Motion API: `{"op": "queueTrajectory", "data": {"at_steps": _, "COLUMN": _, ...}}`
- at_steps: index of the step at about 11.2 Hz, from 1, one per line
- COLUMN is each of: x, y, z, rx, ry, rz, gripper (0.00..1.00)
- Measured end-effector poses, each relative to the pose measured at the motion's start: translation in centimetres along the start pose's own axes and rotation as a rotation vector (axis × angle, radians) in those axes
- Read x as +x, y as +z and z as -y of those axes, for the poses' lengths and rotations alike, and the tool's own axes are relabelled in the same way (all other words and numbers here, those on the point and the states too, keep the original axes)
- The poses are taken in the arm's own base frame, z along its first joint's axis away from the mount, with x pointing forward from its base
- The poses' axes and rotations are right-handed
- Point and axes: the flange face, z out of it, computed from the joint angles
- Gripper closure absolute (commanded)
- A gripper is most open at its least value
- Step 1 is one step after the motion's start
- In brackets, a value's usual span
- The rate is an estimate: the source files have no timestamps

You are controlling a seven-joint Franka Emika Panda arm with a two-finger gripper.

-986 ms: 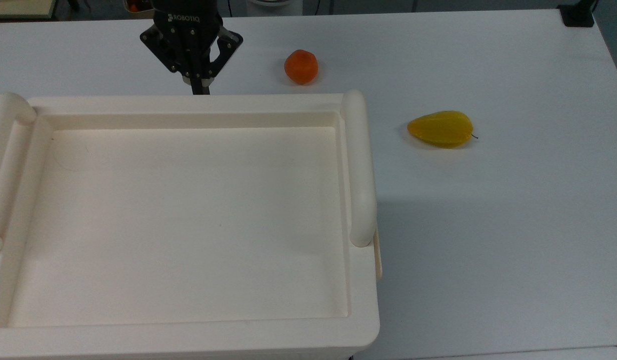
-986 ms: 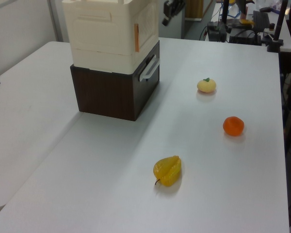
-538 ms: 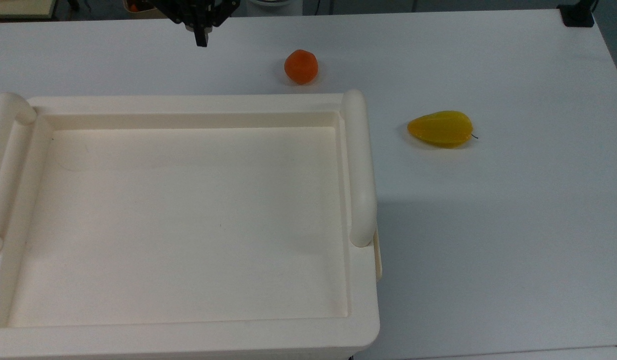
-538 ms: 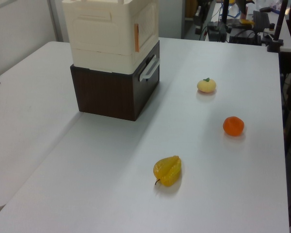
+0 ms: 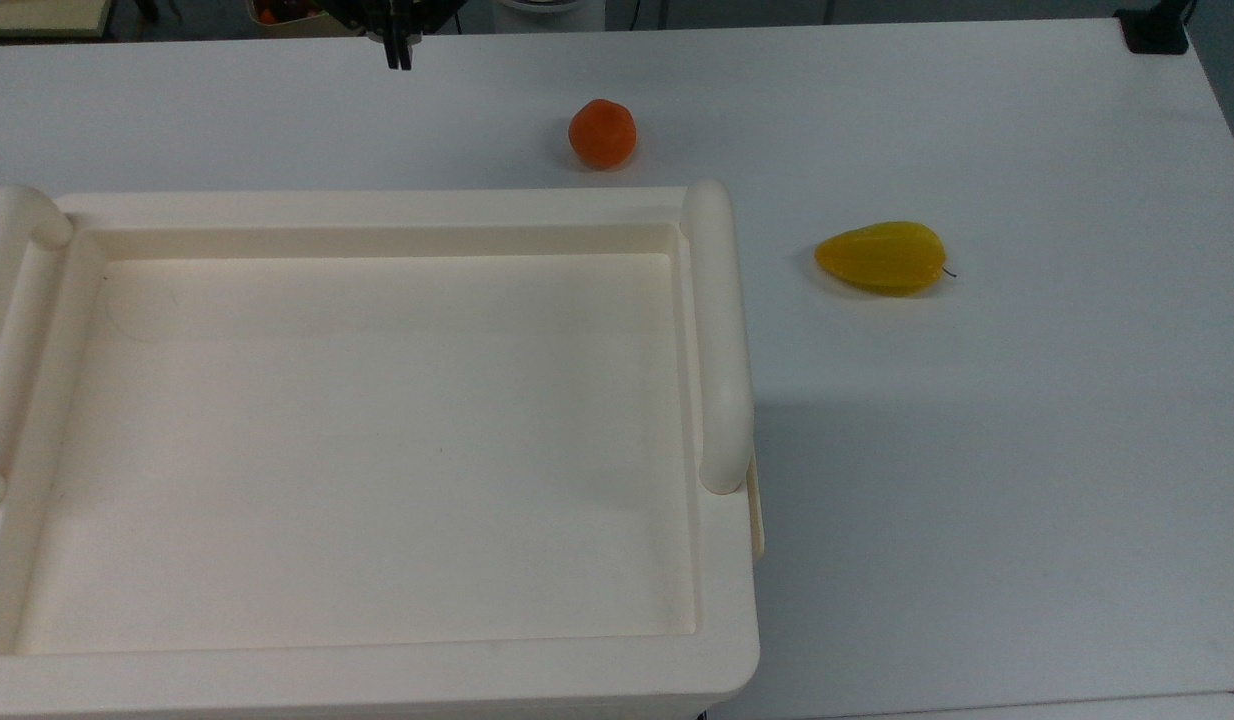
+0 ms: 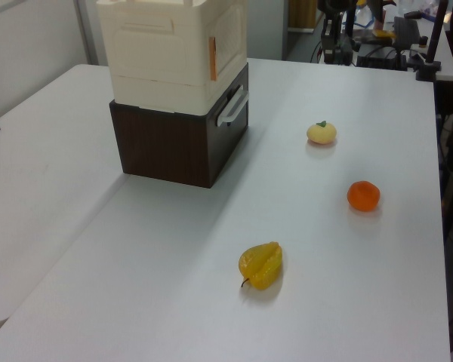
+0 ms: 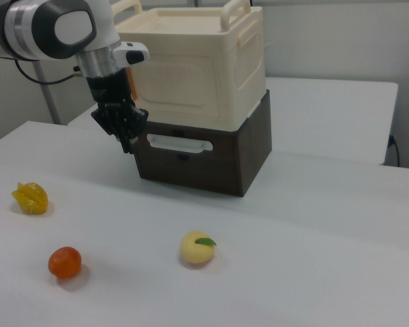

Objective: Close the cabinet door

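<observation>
The cream cabinet [image 5: 377,207] stands on a dark brown base [image 7: 238,163]; from above I see its recessed top and bar handles. The cabinet door [image 7: 180,78] is the panelled face toward the fruits, and it lies flush with the cabinet body. In the left view the cabinet door [image 6: 230,34] is the right-hand face, with a reddish hinge mark at its corner. My gripper [image 7: 127,141] hangs fingers down in front of the door's left part in the right view, a short gap away, shut and holding nothing. Its fingertips [image 5: 397,55] show at the top view's upper edge.
The base has a drawer with a white handle [image 7: 180,144]. On the white table lie an orange [image 5: 602,133], a yellow starfruit [image 5: 882,258] and a pale yellow fruit [image 7: 197,248]. Open table stretches to the top view's right of the cabinet.
My gripper has drawn back from the cabinet's door face toward the top view's upper edge. The cabinet and the fruits have not moved.
</observation>
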Motion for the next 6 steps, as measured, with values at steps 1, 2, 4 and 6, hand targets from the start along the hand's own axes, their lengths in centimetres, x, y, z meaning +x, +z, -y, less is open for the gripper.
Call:
{"op": "queueTrajectory", "data": {"at_steps": 1, "x": 0.0, "y": 0.0, "z": -0.2, "rx": 0.0, "ry": 0.003, "rz": 0.0, "gripper": 0.0}}
{"op": "queueTrajectory", "data": {"at_steps": 2, "x": -0.1, "y": 0.0, "z": -0.4, "rx": 0.0, "ry": 0.007, "rz": -0.001, "gripper": 0.0}}
{"op": "queueTrajectory", "data": {"at_steps": 4, "x": -0.6, "y": -0.5, "z": -1.5, "rx": 0.001, "ry": 0.026, "rz": -0.002, "gripper": 0.0}}
{"op": "queueTrajectory", "data": {"at_steps": 6, "x": -1.3, "y": -1.2, "z": -2.6, "rx": 0.003, "ry": 0.044, "rz": -0.005, "gripper": 0.0}}
